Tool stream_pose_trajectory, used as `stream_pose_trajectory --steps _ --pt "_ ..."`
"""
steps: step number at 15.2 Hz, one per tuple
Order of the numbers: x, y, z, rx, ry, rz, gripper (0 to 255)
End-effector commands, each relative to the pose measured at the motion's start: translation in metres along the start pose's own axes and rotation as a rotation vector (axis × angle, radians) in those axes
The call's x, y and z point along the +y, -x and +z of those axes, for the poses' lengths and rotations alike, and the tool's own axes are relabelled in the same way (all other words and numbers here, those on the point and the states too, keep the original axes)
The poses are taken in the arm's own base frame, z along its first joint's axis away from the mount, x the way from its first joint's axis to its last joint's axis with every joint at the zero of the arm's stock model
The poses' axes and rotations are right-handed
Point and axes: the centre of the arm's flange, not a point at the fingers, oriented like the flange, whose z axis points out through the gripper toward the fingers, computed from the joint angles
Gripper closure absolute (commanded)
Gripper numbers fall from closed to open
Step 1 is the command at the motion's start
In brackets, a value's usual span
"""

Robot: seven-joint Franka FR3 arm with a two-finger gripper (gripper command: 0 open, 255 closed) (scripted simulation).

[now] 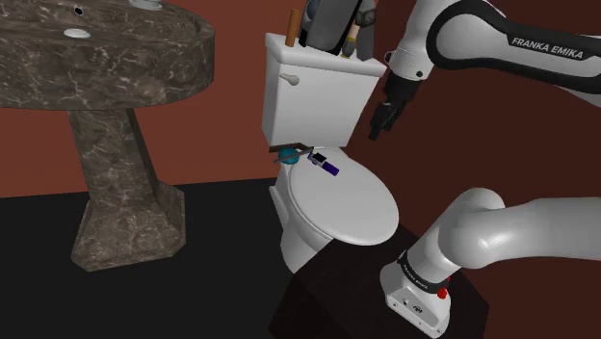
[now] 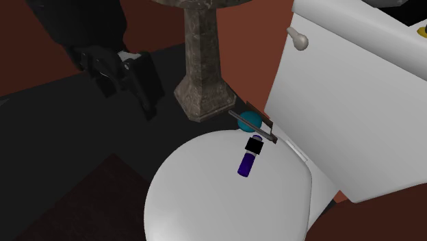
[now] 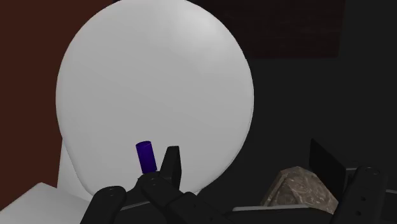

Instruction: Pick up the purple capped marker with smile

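Black fingers (image 3: 172, 167) are seen closest to the wrist camera, standing well apart. The gripper (image 3: 247, 153) is recorded as spread, with nothing clasped. Between the fingers a mottled stone pedestal (image 3: 299, 189) is seen on dark floor.

The purple marker (image 3: 146, 156) is noted just beside one finger, outside the gap and not touched. In the second exterior view it is seen lying flat on the white toilet lid (image 2: 205, 205), near the hinge end. A black section is turned toward the tank (image 2: 356, 103) and the purple end points out over the lid.

A teal ball (image 2: 246, 121) is found just beyond the black section, resting on a thin grey strip (image 2: 269, 131) at the back of the lid.

In the shoulder view the gripper is observed in the air beside the tank's right edge, above the lid and apart from the marker. The dark stand (image 1: 327, 300) is seen at lower right. A flush handle (image 2: 298, 39) is noted on the tank front. The wall behind is rendered red-brown.
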Motion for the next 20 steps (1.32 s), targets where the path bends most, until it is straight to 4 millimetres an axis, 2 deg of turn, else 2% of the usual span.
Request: stream_pose_trajectory --steps 1,20 --pt "0.000 0.000 0.000 0.000 0.000 0.000 0" --pt "0.111 -0.121 0.186 0.040 -0.001 -0.035 0"
